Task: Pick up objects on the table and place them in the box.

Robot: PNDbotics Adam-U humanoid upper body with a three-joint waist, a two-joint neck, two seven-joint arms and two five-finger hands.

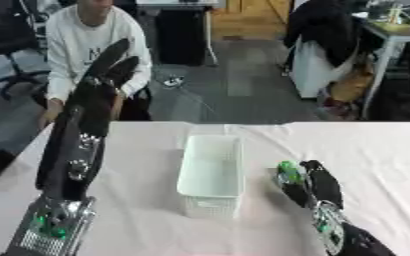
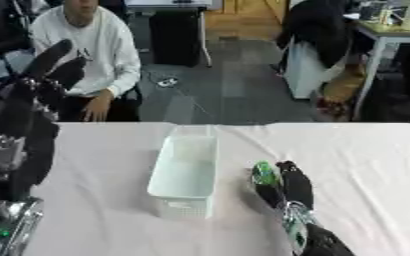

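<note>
Apparently nothing has been placed in the white box (image 1: 211, 175) yet, a green object (image 1: 288, 172) being gripped beside it by the right hand (image 1: 315, 186), while the left hand (image 1: 103, 75) is raised open.

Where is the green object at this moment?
In the left eye view, the green object is right of the white box, held in the right hand.
</note>
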